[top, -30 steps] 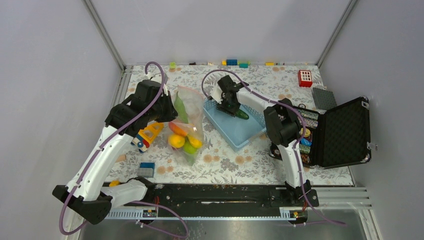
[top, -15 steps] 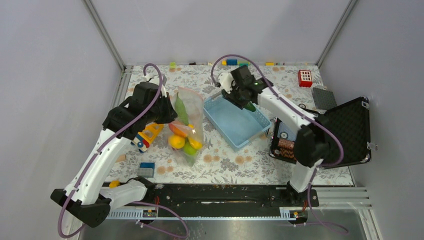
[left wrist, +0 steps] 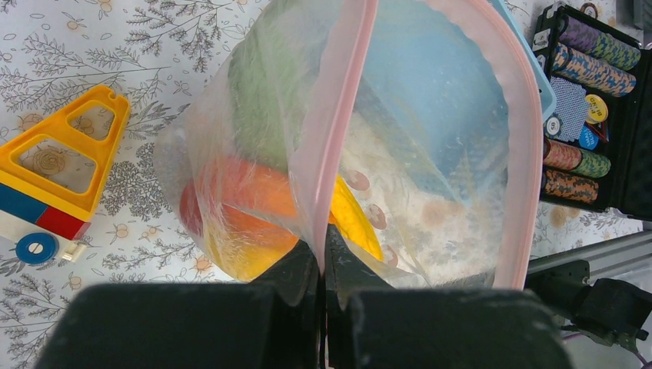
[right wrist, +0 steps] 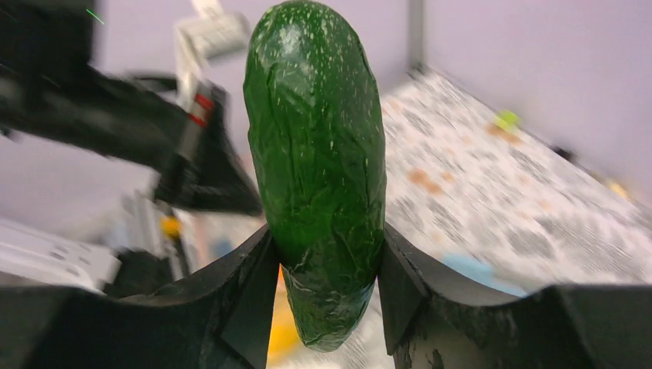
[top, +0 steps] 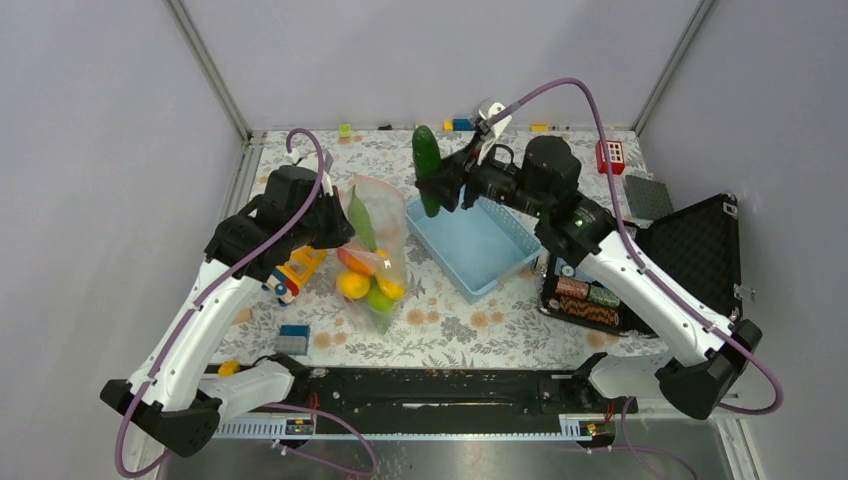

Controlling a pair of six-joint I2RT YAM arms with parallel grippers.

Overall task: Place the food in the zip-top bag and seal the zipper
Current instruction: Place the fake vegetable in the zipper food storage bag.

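Your right pincer [top: 437, 190] pinches the cucumber [top: 427, 160] upright, at two o'clock of the zip-top bag [top: 380, 225]; your left pincer [left wrist: 321, 257] clamps its zipper [left wrist: 338, 115]. Loading step: next, swing it toward nine o'clock into the mouth.

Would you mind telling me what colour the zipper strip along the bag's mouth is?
The zipper is pale pink, clearest in the left wrist view.
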